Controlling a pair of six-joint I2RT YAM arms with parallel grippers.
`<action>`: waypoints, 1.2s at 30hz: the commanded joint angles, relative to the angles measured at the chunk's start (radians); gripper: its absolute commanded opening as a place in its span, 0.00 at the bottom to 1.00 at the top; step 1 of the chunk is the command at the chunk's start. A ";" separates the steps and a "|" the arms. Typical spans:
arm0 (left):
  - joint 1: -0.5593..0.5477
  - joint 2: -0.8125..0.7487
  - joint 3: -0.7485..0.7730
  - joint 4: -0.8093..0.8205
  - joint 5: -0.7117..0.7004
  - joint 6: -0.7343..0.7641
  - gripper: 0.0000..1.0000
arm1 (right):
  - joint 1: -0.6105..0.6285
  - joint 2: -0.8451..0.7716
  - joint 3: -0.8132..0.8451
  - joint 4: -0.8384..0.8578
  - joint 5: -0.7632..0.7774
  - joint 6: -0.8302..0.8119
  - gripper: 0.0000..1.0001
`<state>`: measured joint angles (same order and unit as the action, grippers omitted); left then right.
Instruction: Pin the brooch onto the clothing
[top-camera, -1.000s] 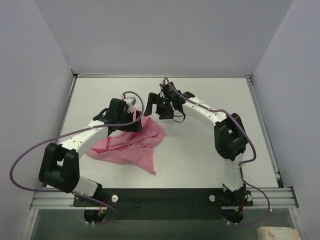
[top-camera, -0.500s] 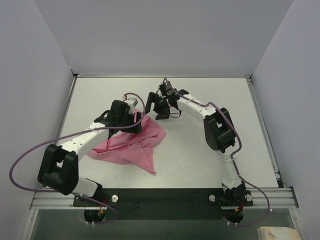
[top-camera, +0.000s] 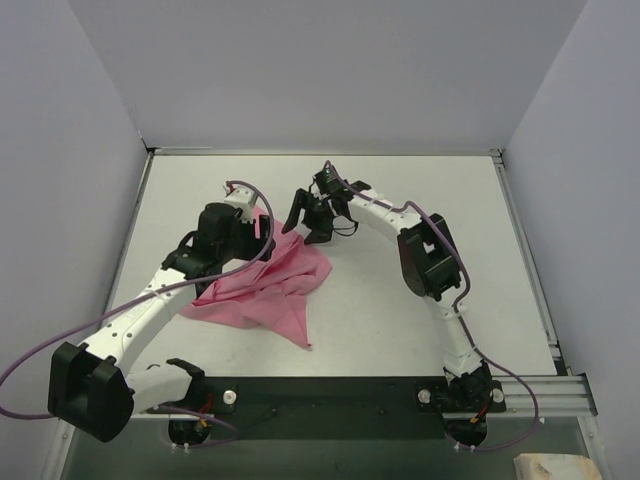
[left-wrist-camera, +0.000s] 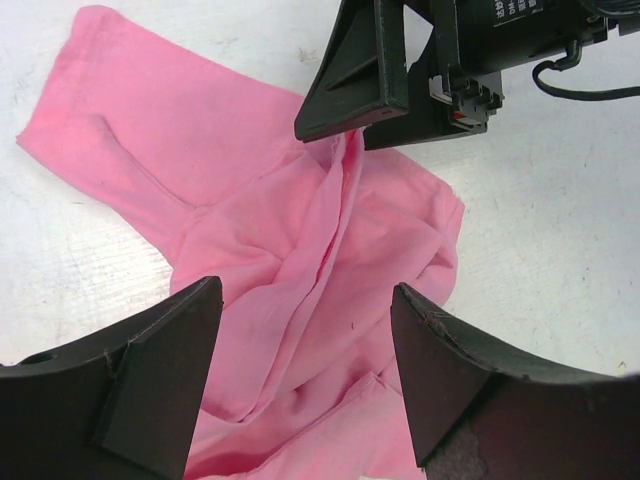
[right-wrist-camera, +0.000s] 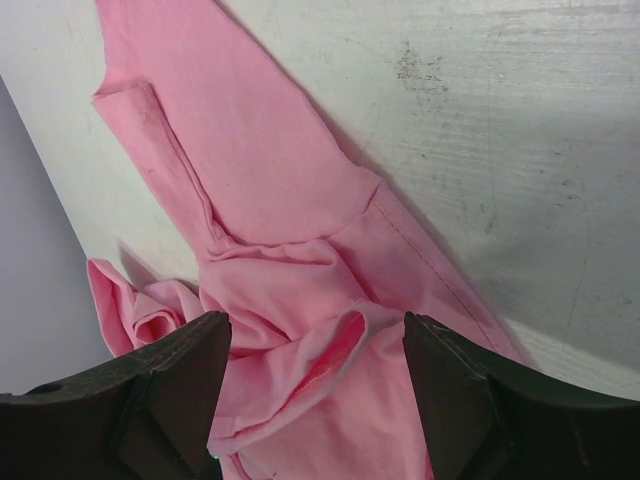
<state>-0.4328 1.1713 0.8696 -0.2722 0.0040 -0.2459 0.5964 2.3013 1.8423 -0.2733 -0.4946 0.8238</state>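
Top external: the right gripper (top-camera: 305, 214) is being lowered onto the far edge of the crumpled T-shirt (top-camera: 272, 288) and the left gripper (top-camera: 262, 224) is being drawn back, both jaws spread and empty. Cloth is probably being readied for pinning; the brooch is being shown nowhere.

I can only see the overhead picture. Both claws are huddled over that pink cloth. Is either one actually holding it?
Observer: No. The left wrist camera shows the left gripper open above the crumpled pink short-sleeved T-shirt, pinching nothing.
Operator: And the other claw?
Observer: The right wrist camera shows the right gripper open too, with a raised fold of the shirt sitting between its jaws.
Operator: Where's the brooch?
Observer: No brooch shows in either wrist view; I can't tell where it is.
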 joint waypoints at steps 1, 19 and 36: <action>-0.006 -0.027 -0.006 0.031 -0.036 0.013 0.78 | 0.006 0.027 0.055 -0.026 -0.041 0.046 0.66; -0.004 -0.084 -0.023 0.010 -0.068 0.000 0.78 | 0.000 0.014 0.028 -0.037 -0.030 0.025 0.00; -0.003 -0.124 -0.030 -0.005 -0.133 -0.027 0.79 | -0.064 -0.413 -0.221 0.154 0.077 -0.058 0.00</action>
<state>-0.4332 1.0737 0.8413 -0.2810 -0.0856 -0.2543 0.5701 2.0022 1.6512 -0.1688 -0.4423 0.7952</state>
